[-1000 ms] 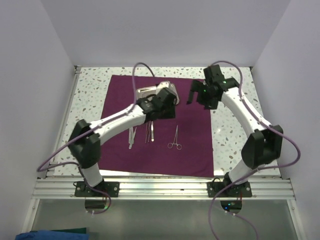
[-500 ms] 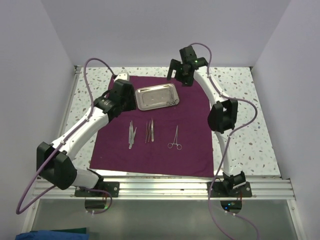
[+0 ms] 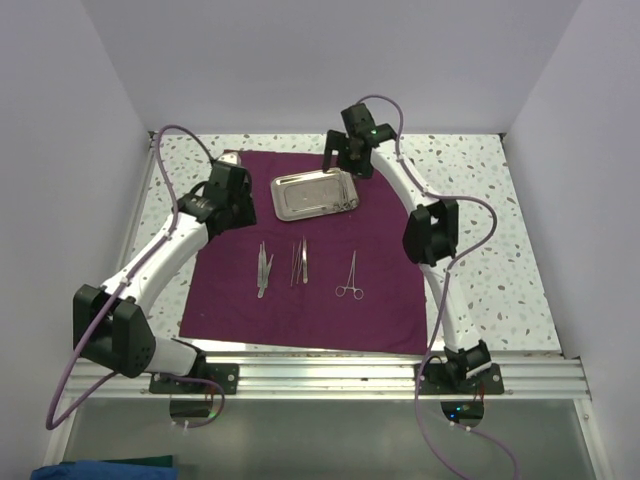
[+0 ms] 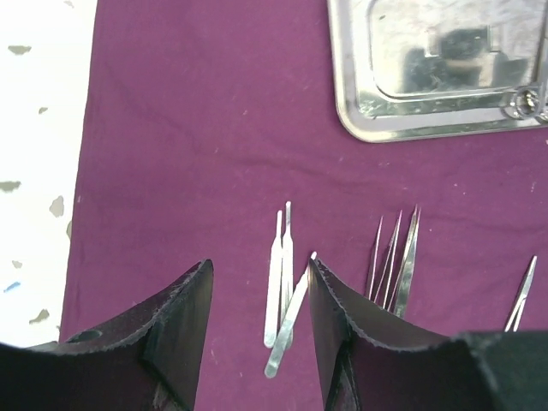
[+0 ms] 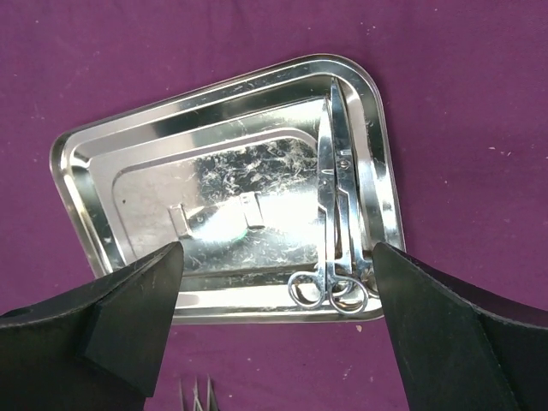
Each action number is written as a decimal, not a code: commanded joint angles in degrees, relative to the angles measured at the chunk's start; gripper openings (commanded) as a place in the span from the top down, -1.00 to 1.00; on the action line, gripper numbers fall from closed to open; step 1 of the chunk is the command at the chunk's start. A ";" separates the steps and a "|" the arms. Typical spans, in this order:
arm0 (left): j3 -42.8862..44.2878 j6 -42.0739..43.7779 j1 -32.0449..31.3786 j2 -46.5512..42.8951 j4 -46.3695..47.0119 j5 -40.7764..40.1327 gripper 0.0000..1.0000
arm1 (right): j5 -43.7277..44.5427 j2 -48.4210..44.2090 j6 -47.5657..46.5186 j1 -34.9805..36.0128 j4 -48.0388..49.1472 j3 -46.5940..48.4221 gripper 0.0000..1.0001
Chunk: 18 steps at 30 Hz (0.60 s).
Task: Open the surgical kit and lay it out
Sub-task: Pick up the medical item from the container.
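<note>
**Kit status, approx. three-quarters done**

- Cloth wrap (image 3: 300, 305): open, flat on table (image 3: 470, 220). Done.
- Steel tray (image 3: 290, 196): out, on far part of cloth.
- Row on near cloth, well apart: scalpel handles (image 3: 263, 270), pointed tweezers (image 3: 299, 262), ring-handled forceps (image 3: 350, 278). Laid out.
- Ring-handled scissors (image 5: 338, 223): inside tray, along one short wall. Not yet laid out.
- Left gripper (image 4: 259, 282): over cloth's left side, jaws part-open, empty.
- Right gripper (image 5: 278, 257): above tray, jaws wide, empty.
- Remaining, prob.: scissors out of tray to the row.
</note>
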 commanded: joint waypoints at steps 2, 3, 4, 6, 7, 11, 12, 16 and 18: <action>1.33 -6.04 0.78 -1.10 -5.02 -1.67 -0.02 | 6.70 -1.02 -3.10 1.69 0.99 0.04 -0.89; 1.24 -7.01 0.78 -1.36 -6.25 -1.58 -0.02 | 7.75 -0.58 -3.27 1.70 0.46 0.56 -0.88; 0.98 -8.67 0.78 -1.80 -6.87 -1.58 -0.02 | 9.42 0.81 -3.36 1.61 -0.24 1.35 -0.83; 0.11 -9.56 0.78 -3.65 -7.93 -1.49 -0.01 | 9.52 2.05 -3.36 1.69 -0.34 1.80 -0.80; 0.01 -9.82 0.78 -4.35 -8.28 -1.41 -0.01 | 9.09 3.19 -3.10 1.70 -0.42 1.80 -0.75; -1.21 -8.25 0.78 -8.47 -8.64 -1.93 -0.02 | 9.87 1.98 -2.75 2.40 2.64 -5.74 -0.61; -1.83 -7.72 0.78 -9.10 -8.11 -1.85 -0.02 | 9.87 1.71 -2.75 2.49 3.35 -7.50 -0.57; -1.04 -6.05 0.78 -10.86 -9.42 -0.01 -0.01 | 11.19 2.41 -3.36 3.19 3.45 -9.28 -0.35; -2.09 -6.48 0.69 -13.49 -10.13 0.61 -0.01 | 11.98 3.72 -3.62 3.36 3.01 -8.40 -0.27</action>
